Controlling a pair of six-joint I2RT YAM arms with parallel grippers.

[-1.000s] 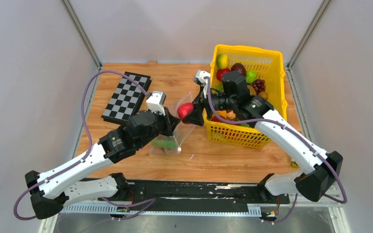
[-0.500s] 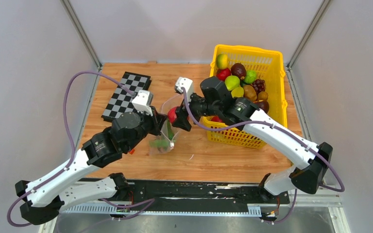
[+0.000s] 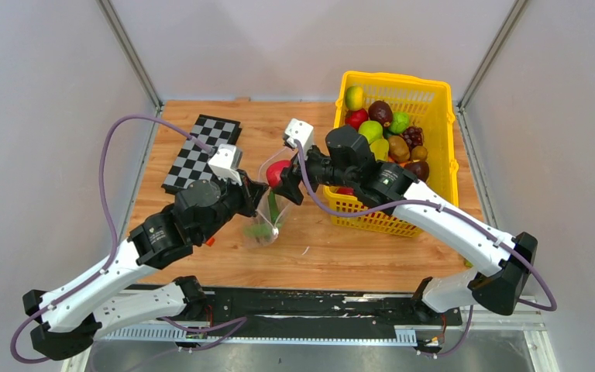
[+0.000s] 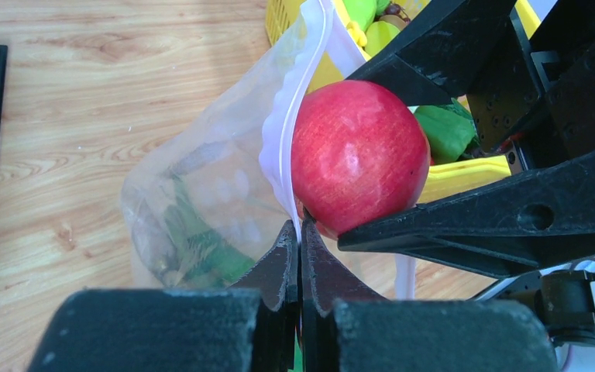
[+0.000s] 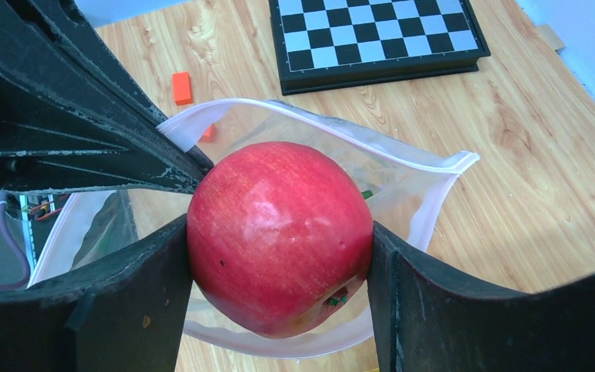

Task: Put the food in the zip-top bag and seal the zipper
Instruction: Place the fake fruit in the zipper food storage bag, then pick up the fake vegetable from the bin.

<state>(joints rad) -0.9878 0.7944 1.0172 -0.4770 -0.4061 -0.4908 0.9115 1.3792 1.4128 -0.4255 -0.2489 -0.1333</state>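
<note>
The clear zip-top bag (image 3: pixel 266 219) stands mouth up in the middle of the table. My left gripper (image 4: pixel 300 232) is shut on its near rim, pinching the pale zipper strip (image 4: pixel 285 132). My right gripper (image 5: pixel 279 229) is shut on a red apple (image 5: pixel 279 232) and holds it just above the open mouth (image 5: pixel 319 129) of the bag. From above, the apple (image 3: pixel 277 173) sits between the two grippers. Green food (image 4: pixel 201 249) lies at the bottom of the bag.
A yellow basket (image 3: pixel 451 147) at the right holds several more toy fruits. A chessboard (image 3: pixel 201 153) lies at the back left. A small orange block (image 5: pixel 181 87) rests on the wood near the bag, and another (image 3: pixel 211 242) beside my left arm.
My right arm moved the red apple slightly left at the bag's mouth. My left arm drew the bag slightly left and held it more upright.
</note>
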